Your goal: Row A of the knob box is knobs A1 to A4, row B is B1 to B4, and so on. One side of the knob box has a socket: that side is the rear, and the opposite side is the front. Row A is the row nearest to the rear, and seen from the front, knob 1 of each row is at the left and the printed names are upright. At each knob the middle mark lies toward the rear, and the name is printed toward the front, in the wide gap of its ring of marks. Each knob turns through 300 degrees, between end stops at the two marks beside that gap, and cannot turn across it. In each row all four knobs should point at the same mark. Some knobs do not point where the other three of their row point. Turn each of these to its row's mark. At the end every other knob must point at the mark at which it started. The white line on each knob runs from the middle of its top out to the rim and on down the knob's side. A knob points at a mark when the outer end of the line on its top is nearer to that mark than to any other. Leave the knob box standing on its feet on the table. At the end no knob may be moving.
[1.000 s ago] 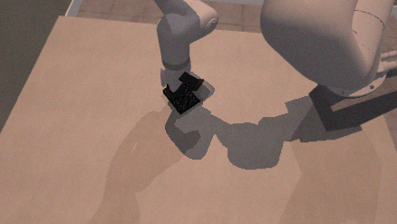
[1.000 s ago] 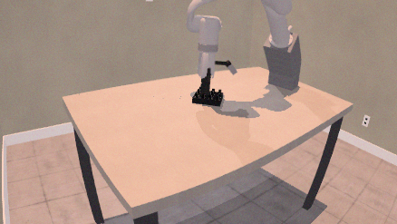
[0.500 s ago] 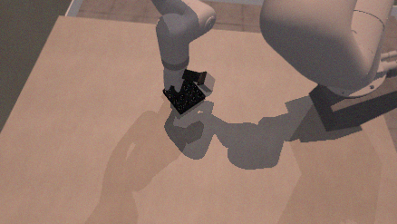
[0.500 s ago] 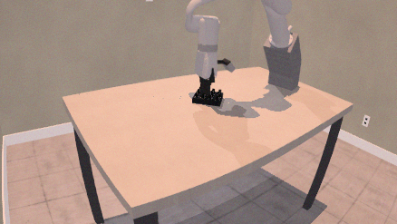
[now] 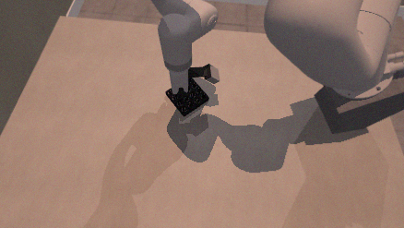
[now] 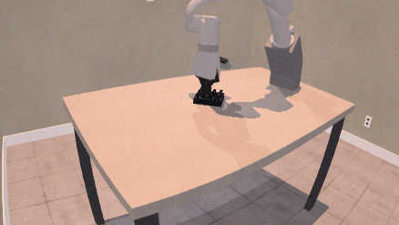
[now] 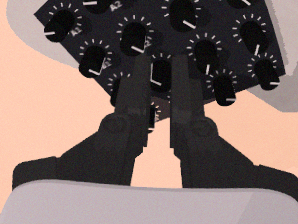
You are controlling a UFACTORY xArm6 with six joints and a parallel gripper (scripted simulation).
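The knob box (image 5: 196,102) (image 6: 209,103) (image 7: 274,50) stands on the table, turned diagonally in the wrist view. My gripper (image 5: 181,92) (image 6: 206,95) (image 7: 161,74) points down into it, its fingers nearly closed around knob C2 (image 7: 162,77), whose white line shows at its left side. In the same view C3 (image 7: 204,52) and C4 (image 7: 251,34) have their white lines near their lower ends. B1 (image 7: 93,56), B2 (image 7: 133,36) and B3 (image 7: 182,11) also show. The fingers hide some D-row knobs and part of C1. Few ring marks are clear around C2.
Neighbouring knobs stand close to both fingers. The wooden table (image 5: 92,67) (image 6: 137,135) carries the box well in from its edges. The robot's base stand (image 6: 284,66) is at the back right. Arm shadows fall beside the box.
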